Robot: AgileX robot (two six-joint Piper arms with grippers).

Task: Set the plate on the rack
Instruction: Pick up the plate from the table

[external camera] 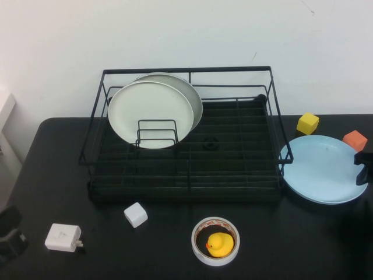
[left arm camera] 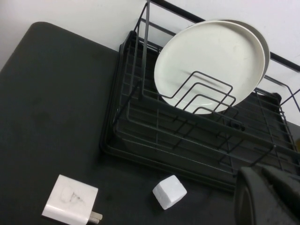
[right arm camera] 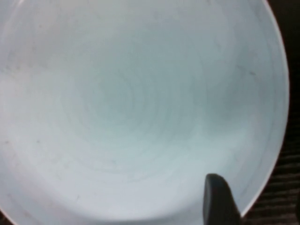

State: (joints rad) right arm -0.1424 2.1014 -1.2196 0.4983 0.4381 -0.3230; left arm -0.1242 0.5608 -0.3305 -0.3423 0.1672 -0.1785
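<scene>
1. The light-blue plate (external camera: 324, 168) lies flat on the table at 3 o'clock of the black wire rack (external camera: 186, 137), just beside its railing; it is not yet racked.
2. The right gripper (external camera: 362, 168) is at the plate's 3 o'clock rim, one finger (right arm camera: 219, 199) over its face; jaws part-open, a grip cannot be confirmed.
3. The left gripper (external camera: 10, 233) is parked, closed and empty, at the table's 8 o'clock corner.
4. Lifting and slotting remain to be done.

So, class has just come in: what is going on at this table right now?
The right gripper is at the right edge of the light-blue plate, one finger over its rim; whether it grips yet is unclear. The plate lies flat on the table, just right of the black rack, which already holds two pale plates upright. The left gripper sits shut at the near left corner, holding nothing.
</scene>
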